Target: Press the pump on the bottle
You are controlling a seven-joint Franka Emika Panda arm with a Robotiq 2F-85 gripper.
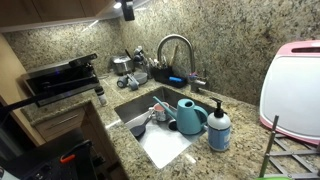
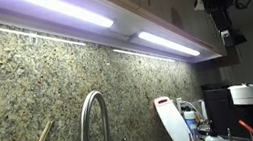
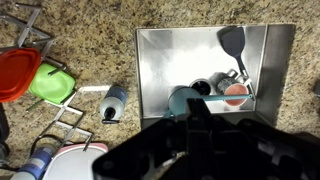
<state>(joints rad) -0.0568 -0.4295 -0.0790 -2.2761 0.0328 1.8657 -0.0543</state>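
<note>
While the arm hangs high over the kitchen counter (image 1: 240, 135), I see the gripper (image 2: 227, 33) up near the underside of the cabinets, well apart from everything below. Its fingers show only as a dark blur along the bottom edge of the wrist view, and they are almost fully closed. I see nothing held in them. The bottle (image 1: 219, 130) stands upright on the granite at a corner of the sink (image 1: 165, 148), with the black pump (image 1: 217, 107) on top and nothing touching it. Just beside it, the teal watering can (image 1: 189, 117) sits inside the sink. Looking straight down through the wrist camera, I find the bottle left of the steel basin, out on the stone.
</note>
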